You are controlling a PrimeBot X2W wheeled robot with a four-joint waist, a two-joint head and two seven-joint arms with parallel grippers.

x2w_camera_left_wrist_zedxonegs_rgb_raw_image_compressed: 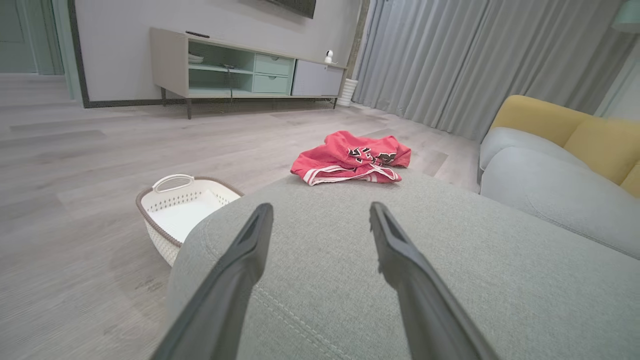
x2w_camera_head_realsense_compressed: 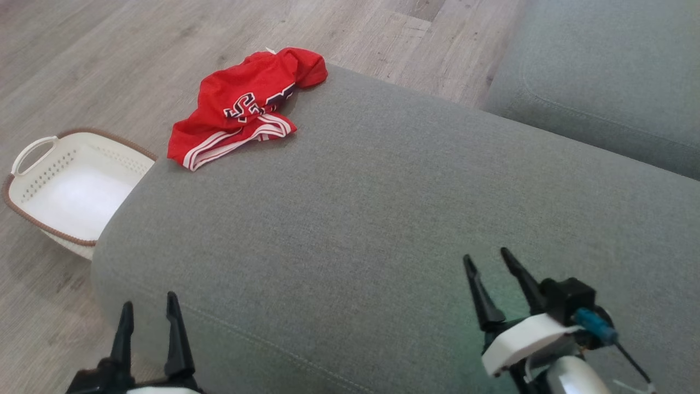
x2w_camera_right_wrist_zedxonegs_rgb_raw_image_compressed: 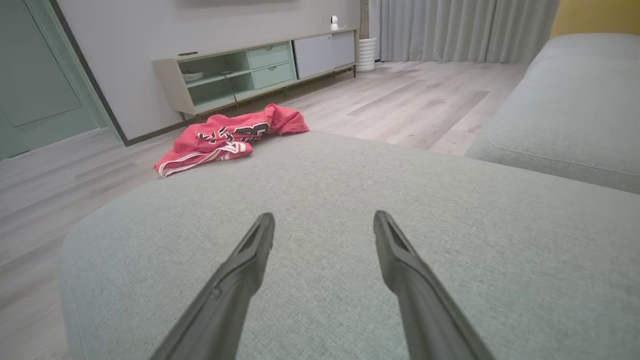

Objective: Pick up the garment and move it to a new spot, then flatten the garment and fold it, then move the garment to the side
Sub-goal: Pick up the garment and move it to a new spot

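Observation:
A crumpled red garment (x2w_camera_head_realsense_compressed: 247, 104) with white-striped trim and dark lettering lies at the far left corner of a grey sofa cushion (x2w_camera_head_realsense_compressed: 383, 219). It also appears ahead in the left wrist view (x2w_camera_left_wrist_zedxonegs_rgb_raw_image_compressed: 350, 157) and far left in the right wrist view (x2w_camera_right_wrist_zedxonegs_rgb_raw_image_compressed: 230, 135). My left gripper (x2w_camera_head_realsense_compressed: 150, 306) hovers open over the cushion's near left edge, nothing between its fingers. Over the near right of the cushion my right gripper (x2w_camera_head_realsense_compressed: 486, 260) is open and empty too. Both are well short of the garment. In each wrist view the two fingers (x2w_camera_left_wrist_zedxonegs_rgb_raw_image_compressed: 240, 260) (x2w_camera_right_wrist_zedxonegs_rgb_raw_image_compressed: 245, 265) stand spread above bare fabric.
A white perforated basket (x2w_camera_head_realsense_compressed: 71, 186) with a brown rim sits on the wooden floor (x2w_camera_head_realsense_compressed: 109, 65) left of the cushion. A second grey sofa seat (x2w_camera_head_realsense_compressed: 601, 71) is at the far right. A TV cabinet (x2w_camera_left_wrist_zedxonegs_rgb_raw_image_compressed: 240, 70) and curtains (x2w_camera_left_wrist_zedxonegs_rgb_raw_image_compressed: 475, 55) stand across the room.

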